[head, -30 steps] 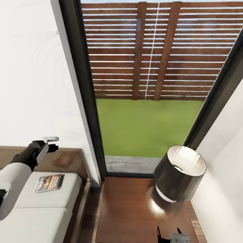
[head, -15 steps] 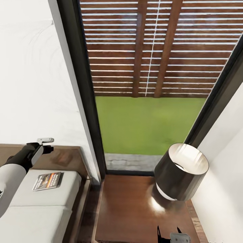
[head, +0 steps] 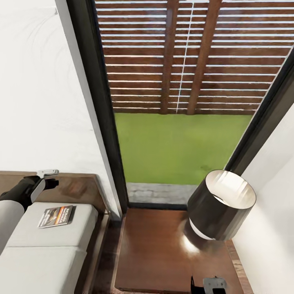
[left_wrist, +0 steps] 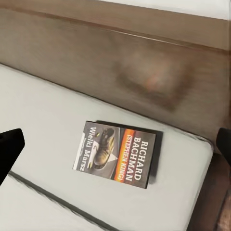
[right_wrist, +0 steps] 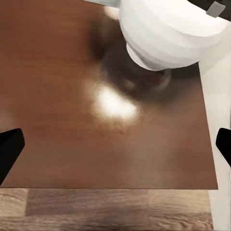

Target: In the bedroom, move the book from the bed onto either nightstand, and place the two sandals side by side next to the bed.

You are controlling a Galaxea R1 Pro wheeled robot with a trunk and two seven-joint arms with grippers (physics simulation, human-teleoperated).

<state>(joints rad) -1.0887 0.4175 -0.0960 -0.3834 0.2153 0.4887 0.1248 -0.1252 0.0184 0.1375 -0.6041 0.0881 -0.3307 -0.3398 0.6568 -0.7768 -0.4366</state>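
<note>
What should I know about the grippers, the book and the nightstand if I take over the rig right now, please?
Left gripper: open, empty, above the bed's headboard end, over the book.
Right gripper: open, empty, over the nightstand.
Book lies flat on the mattress near the headboard, not grasped.
Nightstand carries a lamp; the part of its top nearer the bed is bare.
Done: nothing yet.
Left: grasp the book, place it on the nightstand, then pair the sandals beside the bed.

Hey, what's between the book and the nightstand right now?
In the head view, the book lies on the mattress. Between it and the nightstand are bare mattress, the bed's wooden side rail and a narrow strip of floor.
</note>
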